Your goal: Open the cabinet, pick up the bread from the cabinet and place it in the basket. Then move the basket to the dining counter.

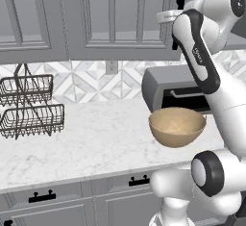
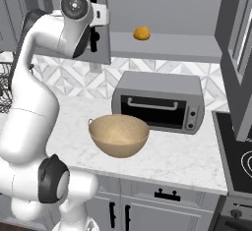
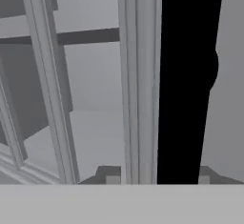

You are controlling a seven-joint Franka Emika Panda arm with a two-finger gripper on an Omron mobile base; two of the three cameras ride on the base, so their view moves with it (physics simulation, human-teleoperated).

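A: On the marble counter (image 1: 86, 138), from the left, what is seen, and why is it set so?

B: A wire rack (image 1: 29, 107) is stood against the wall; further right the basket (image 1: 177, 126) is kept in front of the toaster oven (image 2: 157, 102), presumably so the bread (image 2: 141, 33) can be dropped straight down into it.

A: Where is the bread kept?

B: On the shelf of the cabinet (image 2: 162, 45), which is shown opened in the right base view, above the oven.

A: And the gripper (image 3: 157, 179)?

B: It is raised at the black handle (image 3: 188, 75) beside the door edge (image 3: 138, 80). The handle is framed between the fingertips; whether it is clasped or let go cannot be told.
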